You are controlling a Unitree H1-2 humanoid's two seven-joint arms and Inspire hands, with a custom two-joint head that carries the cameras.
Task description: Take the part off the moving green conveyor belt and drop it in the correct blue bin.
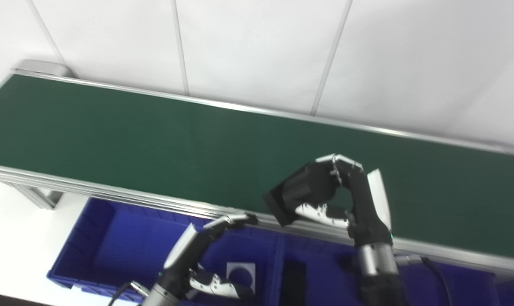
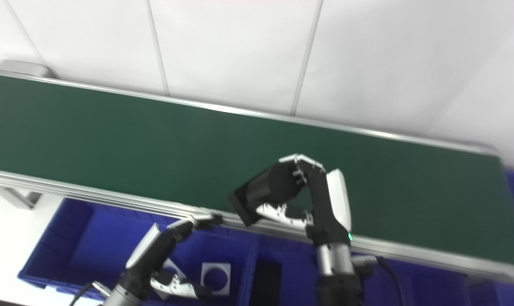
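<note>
Matte green conveyor belt (image 1: 154, 136), right robot hand (image 1: 350, 199) clasping boxy black part (image 1: 297, 193), left robot hand (image 1: 205, 255) spread above blue bin (image 1: 108, 242)

Our right hand (image 1: 346, 199) at lower centre-right: black body, white back panel, silver-and-black segmented fingers (image 1: 320, 211), small green light near the wrist, silver cylindrical wrist cuff with a black cable running off it. Our left hand (image 1: 205, 259) at lower centre-left matches: white panel, black frame, silver finger segments, black cable at the wrist.
</note>
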